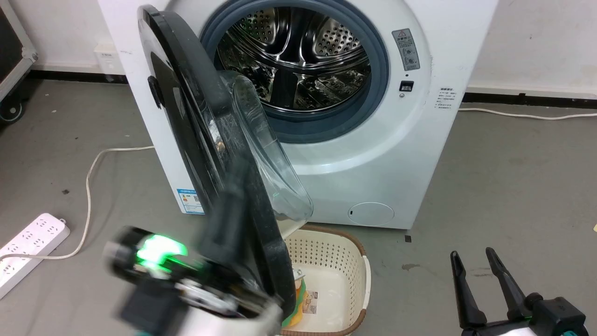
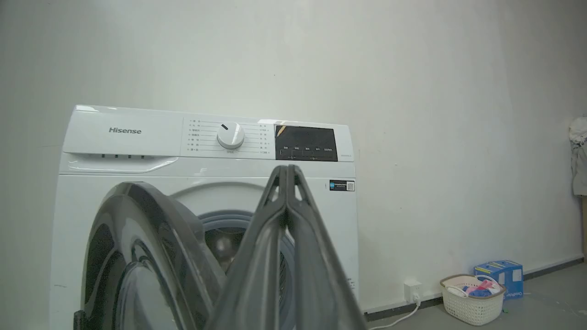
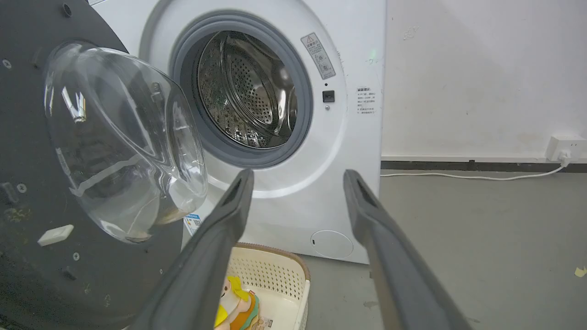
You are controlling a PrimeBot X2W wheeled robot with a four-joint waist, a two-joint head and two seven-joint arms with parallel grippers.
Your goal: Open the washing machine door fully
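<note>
The left gripper, blurred in the head view, had its fingers pressed together; the right gripper stood apart. The door hung half open left of the drum, hiding part of the basket. The machine read "Hisense"; its smaller labels were illegible.

The brand name "Hisense" stands in grey letters on the top panel of the white washing machine, left of the dial. A warning sticker with a triangle sign beside the drum opening, a blue label low on the front and a QR-code sticker under the display are too small to read
</note>
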